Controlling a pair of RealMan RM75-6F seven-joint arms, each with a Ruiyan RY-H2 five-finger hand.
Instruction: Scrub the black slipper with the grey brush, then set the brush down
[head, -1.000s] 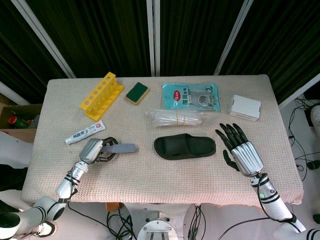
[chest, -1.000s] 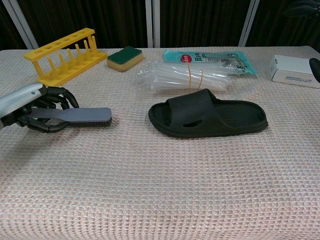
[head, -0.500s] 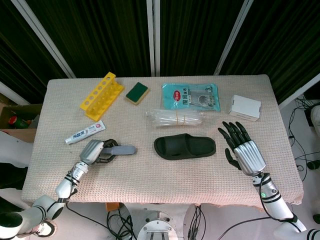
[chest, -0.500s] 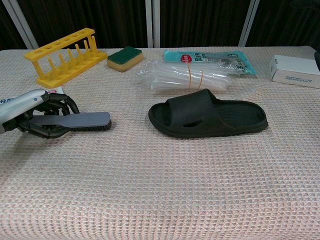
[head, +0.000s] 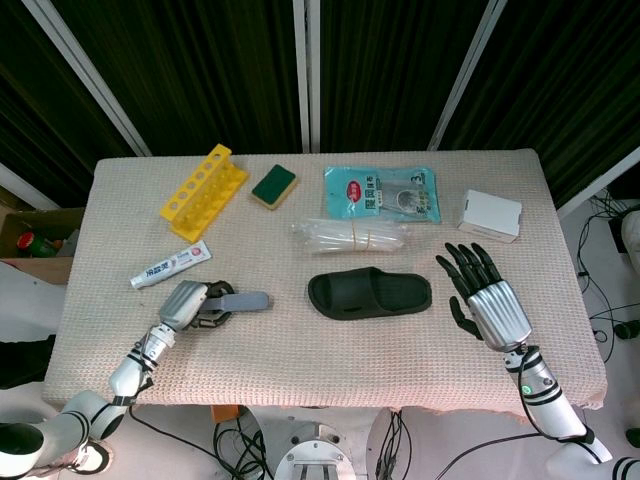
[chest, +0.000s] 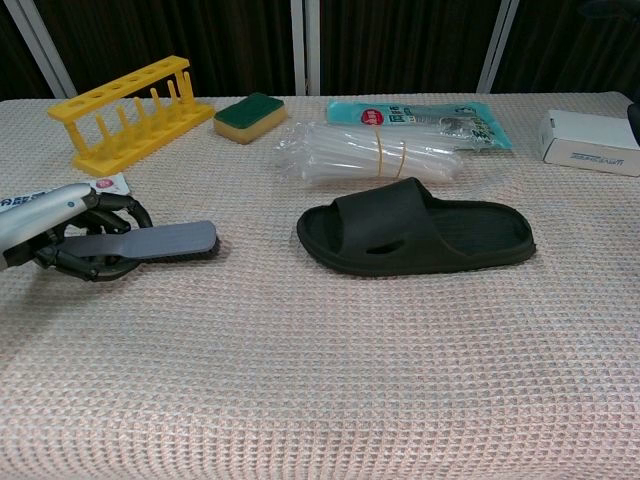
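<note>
At the table's centre, the black slipper (chest: 415, 226) lies flat, sole down. Well apart to its left, the grey brush (chest: 150, 241) rests low on the cloth, its handle grasped by the curled fingers (chest: 110, 215) of the left hand (head: 186, 302). To the slipper's right, the right hand (head: 484, 294) hovers with fingers spread, holding nothing. A toothpaste tube (head: 170, 264) lies just behind the left hand.

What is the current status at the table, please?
Left hand grips the grey brush, low at the mat. Right hand open, right of the black slipper. Nothing between brush and slipper.
</note>
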